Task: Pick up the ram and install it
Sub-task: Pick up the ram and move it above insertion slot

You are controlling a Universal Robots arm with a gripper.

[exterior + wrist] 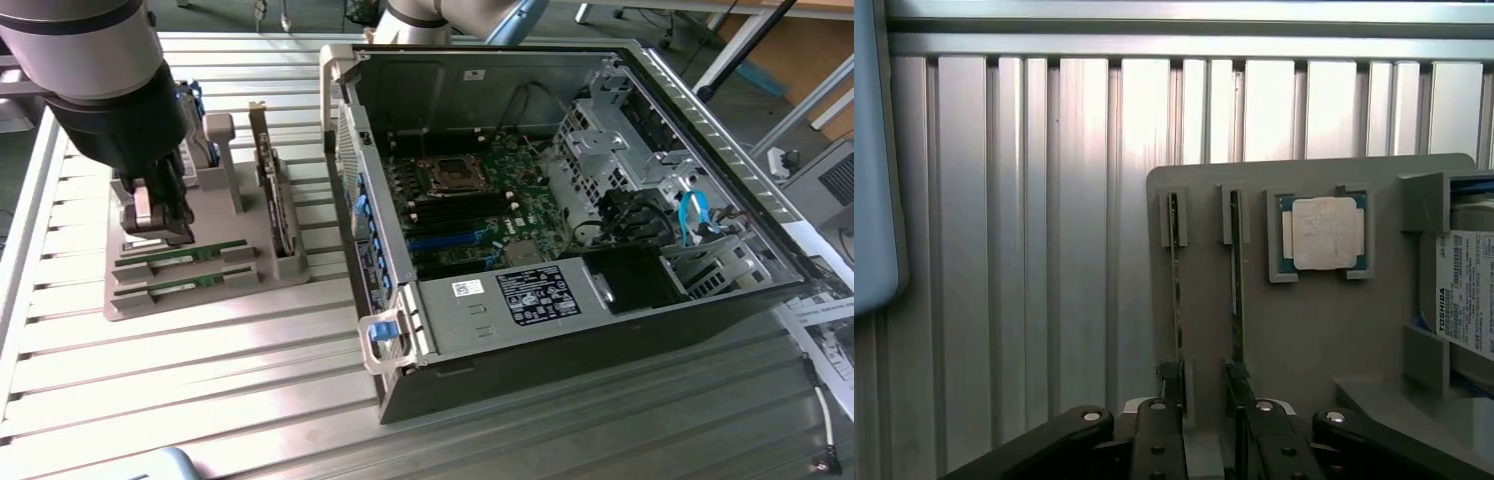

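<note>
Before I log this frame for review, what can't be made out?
- Hard drive, wrist view: cut off by the picture edge.
- Ram sticks, wrist view: edge-on, labels hidden.
- Whether the gripper touches them, exterior view: its body blocks the contact.
- Motherboard slots, exterior view: too small to judge.

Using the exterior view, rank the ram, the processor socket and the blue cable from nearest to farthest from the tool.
1. ram, in the grey holder, right under the tool.
2. processor socket, inside the case, toward the exterior view's right.
3. blue cable, at the case's far right.
</note>
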